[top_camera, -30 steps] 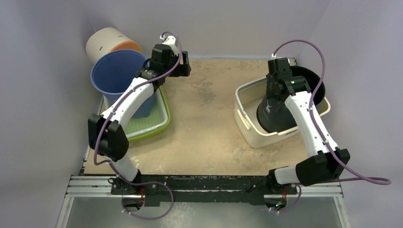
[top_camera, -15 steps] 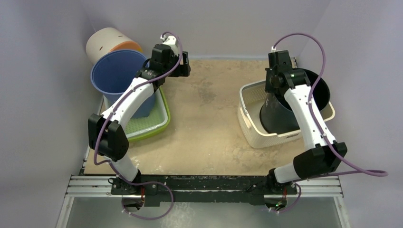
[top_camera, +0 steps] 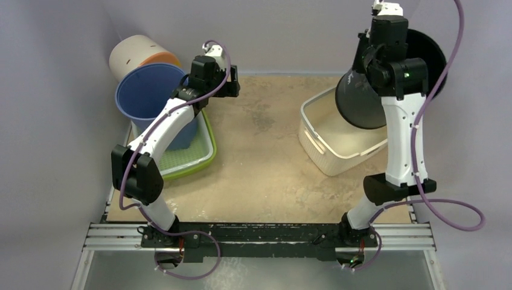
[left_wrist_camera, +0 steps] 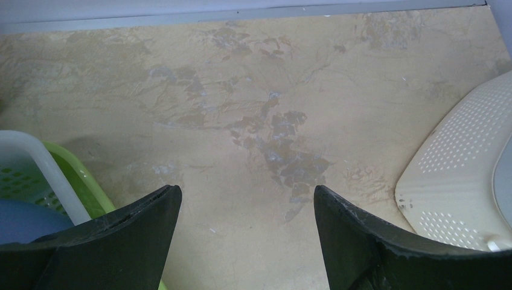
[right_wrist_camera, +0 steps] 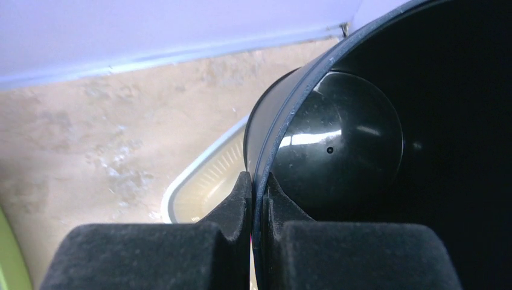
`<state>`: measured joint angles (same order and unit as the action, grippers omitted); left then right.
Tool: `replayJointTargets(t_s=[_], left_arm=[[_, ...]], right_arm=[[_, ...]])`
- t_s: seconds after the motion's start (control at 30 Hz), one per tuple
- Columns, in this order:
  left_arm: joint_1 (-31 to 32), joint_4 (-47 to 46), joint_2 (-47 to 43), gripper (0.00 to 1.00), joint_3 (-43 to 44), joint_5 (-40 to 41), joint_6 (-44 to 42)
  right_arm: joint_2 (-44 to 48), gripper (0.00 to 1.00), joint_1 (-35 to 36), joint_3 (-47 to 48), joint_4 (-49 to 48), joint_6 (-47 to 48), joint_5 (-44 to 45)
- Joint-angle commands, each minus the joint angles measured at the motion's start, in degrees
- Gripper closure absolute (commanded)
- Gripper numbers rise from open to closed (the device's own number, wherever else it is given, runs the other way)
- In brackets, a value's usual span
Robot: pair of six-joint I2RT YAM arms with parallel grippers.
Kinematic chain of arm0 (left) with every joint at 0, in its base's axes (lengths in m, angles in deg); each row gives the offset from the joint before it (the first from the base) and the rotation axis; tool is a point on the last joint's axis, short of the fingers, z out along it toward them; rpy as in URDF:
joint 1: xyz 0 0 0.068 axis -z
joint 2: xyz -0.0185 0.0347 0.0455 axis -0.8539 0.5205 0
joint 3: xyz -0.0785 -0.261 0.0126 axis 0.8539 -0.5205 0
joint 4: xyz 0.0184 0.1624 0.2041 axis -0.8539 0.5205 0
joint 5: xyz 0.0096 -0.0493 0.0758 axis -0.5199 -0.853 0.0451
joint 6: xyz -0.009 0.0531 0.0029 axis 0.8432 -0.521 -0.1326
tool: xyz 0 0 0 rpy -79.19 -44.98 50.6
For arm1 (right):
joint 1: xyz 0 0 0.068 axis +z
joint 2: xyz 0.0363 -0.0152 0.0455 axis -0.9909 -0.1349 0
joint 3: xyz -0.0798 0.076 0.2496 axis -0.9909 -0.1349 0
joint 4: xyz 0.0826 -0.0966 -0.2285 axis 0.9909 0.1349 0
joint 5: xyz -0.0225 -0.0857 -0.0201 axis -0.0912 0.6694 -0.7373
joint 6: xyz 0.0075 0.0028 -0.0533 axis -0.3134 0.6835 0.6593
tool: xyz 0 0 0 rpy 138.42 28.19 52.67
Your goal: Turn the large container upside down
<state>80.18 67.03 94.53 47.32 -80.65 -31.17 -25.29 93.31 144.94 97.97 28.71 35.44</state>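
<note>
- gripping the rim of the black container (top_camera: 362, 103), the right gripper (right_wrist_camera: 253, 181) has its jaws closed onto the thin wall, with only the rim's thickness between them.
- in the right wrist view one of the fingers (right_wrist_camera: 236, 202) presses on the outer wall and the other sits inside the mouth, so the rim runs straight up between the two pads.
- the same view looks into the container's dark glossy interior, with its round bottom visible deep inside.
- from above, the container is held high on the raised right arm, at the far right of the table (top_camera: 259, 151) near the back wall.
- it is tilted on its side, with the narrower base facing left and toward the near side and the wide mouth facing the right wall.
- its base hangs over the far end of the white basket (top_camera: 347, 163); i cannot tell whether the two touch.
- the left gripper (left_wrist_camera: 246, 193) has its jaws spread wide with nothing between them, and bare tabletop shows in the gap.
- it hovers at the far left of the table, just beside the green tray (top_camera: 202, 158) and well apart from the container.
- a blue bucket (top_camera: 148, 90) stands in the green tray, with a white cylinder (top_camera: 133, 51) behind it in the corner.
</note>
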Motion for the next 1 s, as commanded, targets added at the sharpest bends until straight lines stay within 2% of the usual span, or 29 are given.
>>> replayJointTargets(t_s=[0.0, 0.1, 0.37, 0.53, 0.63, 0.97], left_arm=[[-0.9, -1.3, -1.3, 0.20, 2.1, -0.4, -0.9], [-1.2, -1.4, -1.5, 0.19, 1.7, -0.5, -0.7], [-1.3, -1.6, -3.2, 0.20, 1.4, 0.5, -0.4], [-1.4, -1.7, -4.3, 0.20, 1.1, 1.8, -0.3], [-1.4, -2.0, -5.0, 0.20, 1.1, 2.7, 0.5], [-1.4, -3.3, -9.8, 0.20, -0.6, 6.6, 1.0]], right_arm=[[8.0, 1.00, 0.0, -0.1, -12.6, 4.4, -1.4], [14.6, 1.00, 0.0, -7.0, -25.3, 4.0, -4.6], [20.3, 1.00, 0.0, -15.3, -42.9, 4.5, -16.7], [28.9, 1.00, 0.0, -31.8, -65.4, 2.4, -22.6], [27.8, 1.00, 0.0, -34.4, -71.6, -1.4, -28.0], [17.9, 1.00, 0.0, -33.6, -84.3, -9.9, -45.1]])
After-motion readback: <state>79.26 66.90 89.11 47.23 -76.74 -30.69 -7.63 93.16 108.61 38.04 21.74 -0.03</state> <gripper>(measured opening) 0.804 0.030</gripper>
